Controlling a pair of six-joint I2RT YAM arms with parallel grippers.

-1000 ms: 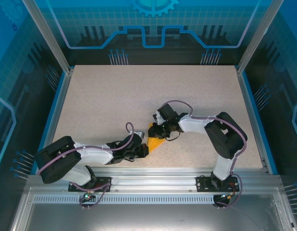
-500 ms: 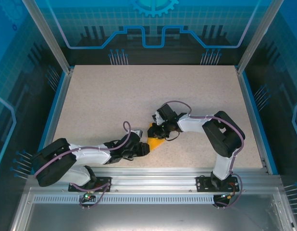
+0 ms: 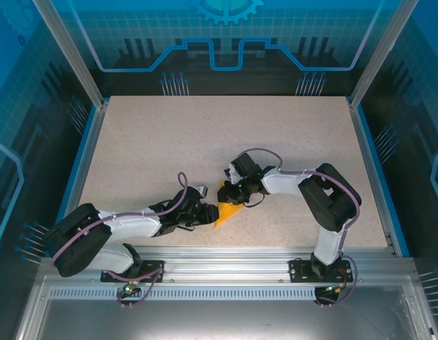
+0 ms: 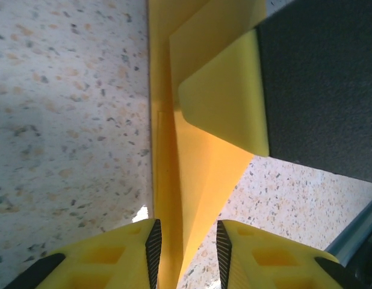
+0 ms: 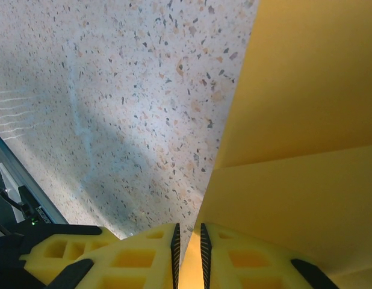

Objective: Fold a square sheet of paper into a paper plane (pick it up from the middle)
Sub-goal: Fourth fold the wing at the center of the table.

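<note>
The square sheet of paper (image 3: 225, 210) is orange-yellow and folded into a creased pointed shape, lying on the table near the front middle. My right gripper (image 3: 231, 193) is shut on its far end; in the right wrist view the paper (image 5: 306, 120) runs into the narrow slit between the pads of the gripper (image 5: 189, 247). My left gripper (image 3: 209, 214) is at the pointed near end. In the left wrist view its jaws (image 4: 187, 247) stand open on either side of the paper's tip (image 4: 192, 180), with a gap on the right. The right gripper's finger (image 4: 225, 102) presses on the paper there.
The speckled tabletop (image 3: 205, 142) stretches wide behind the arms. Blue-edged rails (image 3: 368, 163) border the table left and right, and a metal rail (image 3: 226, 255) runs along the front, close to the paper's tip.
My left gripper has opened and let go of the paper's pointed end, staying around it. The right gripper kept its grip and place.
</note>
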